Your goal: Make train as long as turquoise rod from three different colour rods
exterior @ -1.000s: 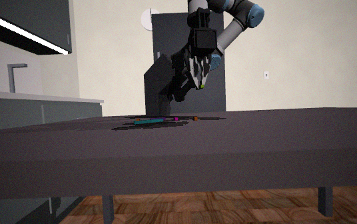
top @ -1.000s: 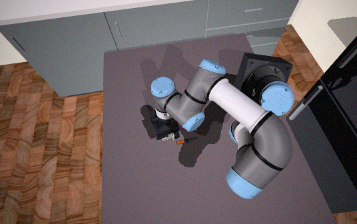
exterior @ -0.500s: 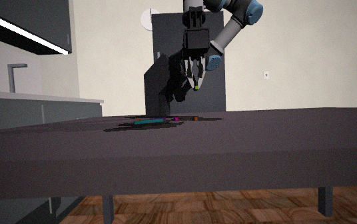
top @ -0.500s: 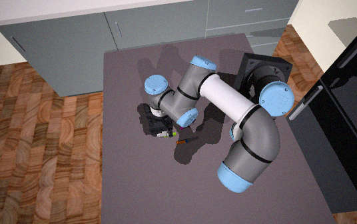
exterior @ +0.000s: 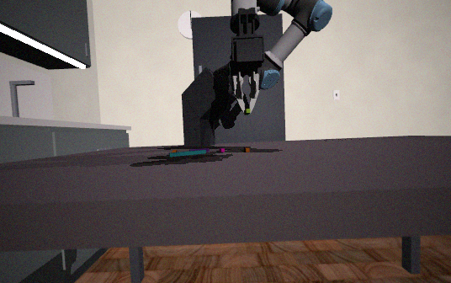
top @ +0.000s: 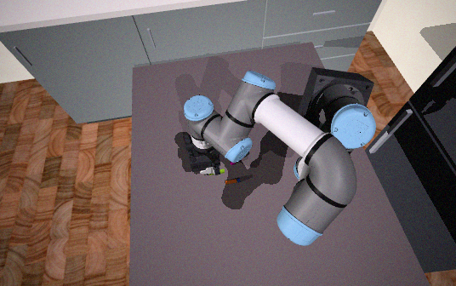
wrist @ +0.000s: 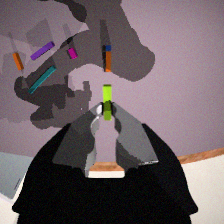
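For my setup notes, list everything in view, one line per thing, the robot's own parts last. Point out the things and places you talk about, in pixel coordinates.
Lime rod (top: 222,171) (exterior: 247,111) (wrist: 107,93): one, lime, between the fingertips, above the table
Orange rods: two, orange; one (top: 230,181) (exterior: 247,150) (wrist: 108,62) end to end with the blue rod, another (wrist: 18,61) beyond the purple rod
Blue rod (wrist: 108,48): one, blue, on the table
Magenta rod (exterior: 222,150) (wrist: 73,53): one, magenta, between purple and blue
Purple rod (wrist: 42,50): one, purple, near turquoise
Turquoise rod (exterior: 189,153) (wrist: 42,79): one, turquoise, on the table
Table (top: 191,238) (exterior: 252,177): one, grey-purple, under the rods
Cabinets (top: 85,72): several, grey-green, beside the table
Arm (top: 289,123): one, grey, white and blue, over the table
Gripper (exterior: 247,110) (wrist: 107,103): one, black and grey, shut on the lime rod
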`<move>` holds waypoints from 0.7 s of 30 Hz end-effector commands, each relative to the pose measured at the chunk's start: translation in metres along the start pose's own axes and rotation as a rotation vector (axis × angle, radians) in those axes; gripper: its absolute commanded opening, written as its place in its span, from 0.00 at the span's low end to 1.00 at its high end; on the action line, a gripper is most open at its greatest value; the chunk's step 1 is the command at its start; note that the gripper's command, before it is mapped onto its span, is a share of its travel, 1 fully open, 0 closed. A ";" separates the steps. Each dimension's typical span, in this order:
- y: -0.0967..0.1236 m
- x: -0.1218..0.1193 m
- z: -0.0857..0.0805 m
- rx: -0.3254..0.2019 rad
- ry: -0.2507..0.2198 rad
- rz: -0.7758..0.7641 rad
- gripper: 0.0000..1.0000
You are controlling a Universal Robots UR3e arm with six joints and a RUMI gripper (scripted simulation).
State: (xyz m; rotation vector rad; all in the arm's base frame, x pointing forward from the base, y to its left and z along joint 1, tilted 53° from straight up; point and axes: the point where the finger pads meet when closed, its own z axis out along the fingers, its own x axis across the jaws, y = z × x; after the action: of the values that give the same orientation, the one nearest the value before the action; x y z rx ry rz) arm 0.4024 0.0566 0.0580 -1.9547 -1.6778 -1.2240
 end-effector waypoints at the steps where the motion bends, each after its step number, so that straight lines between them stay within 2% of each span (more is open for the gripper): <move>1: 0.001 0.000 0.000 -0.001 -0.001 0.000 0.00; 9: 0.001 0.000 0.007 -0.001 -0.002 0.000 0.00; 21: 0.001 0.000 0.032 -0.001 -0.002 0.000 0.00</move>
State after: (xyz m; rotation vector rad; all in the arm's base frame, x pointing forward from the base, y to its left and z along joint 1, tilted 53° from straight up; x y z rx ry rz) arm 0.4107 0.0710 0.0461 -1.9525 -1.6774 -1.2228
